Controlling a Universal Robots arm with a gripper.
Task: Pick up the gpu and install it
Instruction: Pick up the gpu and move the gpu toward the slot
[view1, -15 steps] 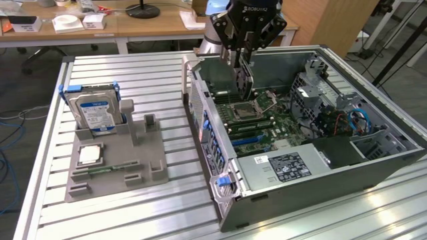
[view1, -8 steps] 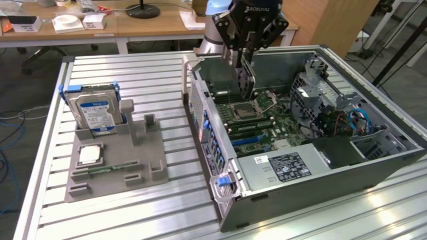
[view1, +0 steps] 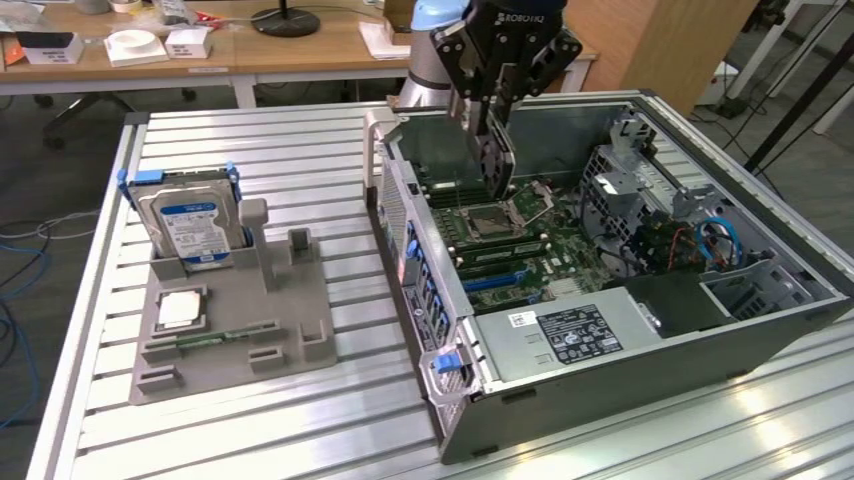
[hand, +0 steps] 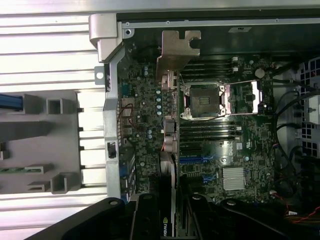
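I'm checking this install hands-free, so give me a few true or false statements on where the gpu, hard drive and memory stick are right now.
1. The gripper grips the gpu over the open computer case. True.
2. The gpu is seated in the motherboard. False: it hangs above it.
3. The hard drive lies inside the case. False: it stands in the grey holder.
4. The memory stick lies in the holder. True.
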